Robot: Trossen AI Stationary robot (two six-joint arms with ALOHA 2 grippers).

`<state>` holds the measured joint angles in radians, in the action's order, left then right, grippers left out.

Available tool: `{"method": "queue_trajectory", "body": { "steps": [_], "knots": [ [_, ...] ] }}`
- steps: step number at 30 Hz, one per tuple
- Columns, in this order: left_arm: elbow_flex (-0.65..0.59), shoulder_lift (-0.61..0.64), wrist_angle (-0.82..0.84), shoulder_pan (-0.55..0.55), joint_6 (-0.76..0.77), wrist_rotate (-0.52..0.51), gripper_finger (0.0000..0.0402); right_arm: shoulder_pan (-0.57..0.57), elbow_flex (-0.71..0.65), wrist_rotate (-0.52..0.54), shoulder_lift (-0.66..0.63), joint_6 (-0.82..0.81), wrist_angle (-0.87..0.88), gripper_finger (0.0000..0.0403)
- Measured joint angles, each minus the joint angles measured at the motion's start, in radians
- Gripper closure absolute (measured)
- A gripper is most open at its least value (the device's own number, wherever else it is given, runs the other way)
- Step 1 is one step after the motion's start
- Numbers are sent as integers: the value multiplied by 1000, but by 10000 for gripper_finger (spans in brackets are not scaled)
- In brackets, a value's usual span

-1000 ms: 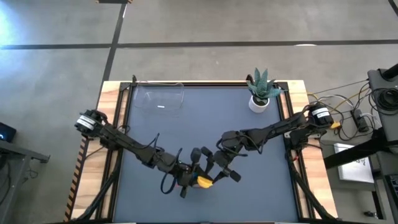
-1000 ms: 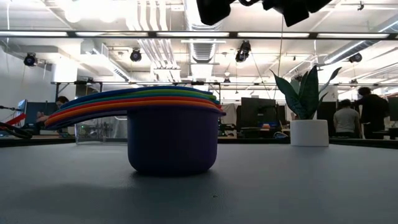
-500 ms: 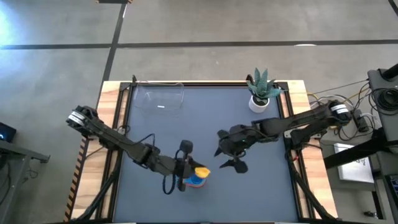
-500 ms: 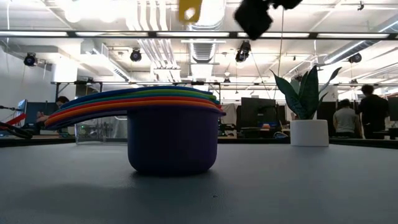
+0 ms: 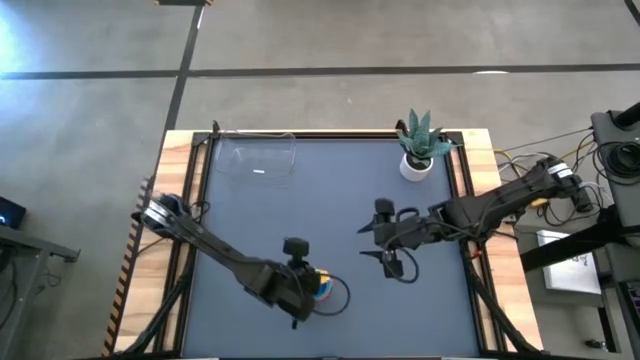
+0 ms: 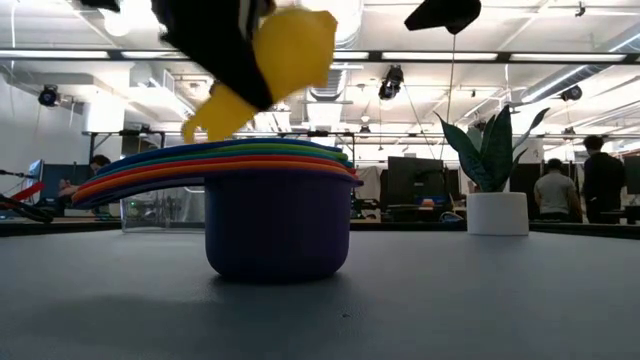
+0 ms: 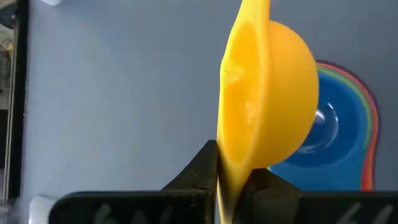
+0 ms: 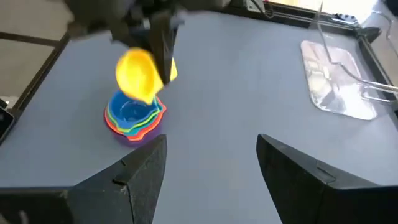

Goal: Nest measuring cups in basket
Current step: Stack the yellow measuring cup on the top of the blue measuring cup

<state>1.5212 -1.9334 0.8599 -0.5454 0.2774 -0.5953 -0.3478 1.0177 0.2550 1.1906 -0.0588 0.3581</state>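
Left gripper: the left gripper (image 7: 233, 186) now pinches the yellow measuring cup (image 7: 264, 112) by its flat handle, right above the stack at the table's near edge. A second ago both arms crowded that spot; now it holds the cup alone.

Right gripper: the right gripper (image 5: 385, 240) has let go and pulled back toward the middle of the table, its fingers spread wide with nothing between them.

Yellow cup: tipped on its side in the air, bowl just above the open blue cup (image 7: 323, 127), not yet seated.

Stack: the nested cups (image 6: 270, 215) sit on the table, purple cup (image 6: 278, 230) at the bottom, rims fanned out.

Basket: the clear basket (image 5: 257, 158) stands at the far left corner, well apart from the stack, nothing in it that I can see.

Meaning: the handover looks finished; the last cup still needs levelling and dropping in, then the stack must reach the basket.

Bystander: the potted plant (image 5: 420, 145) stands clear, far right.
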Motion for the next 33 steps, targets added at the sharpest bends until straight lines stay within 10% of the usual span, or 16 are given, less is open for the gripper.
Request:
{"method": "queue_trajectory", "body": {
  "steps": [14,33],
  "knots": [
    [203,-188,255,-75,44,-88,391,-32,-15,0,43,-58,-11,163],
    [231,-192,257,-113,104,55,202,-67,-16,1,78,-90,-43,166]
  ]
}}
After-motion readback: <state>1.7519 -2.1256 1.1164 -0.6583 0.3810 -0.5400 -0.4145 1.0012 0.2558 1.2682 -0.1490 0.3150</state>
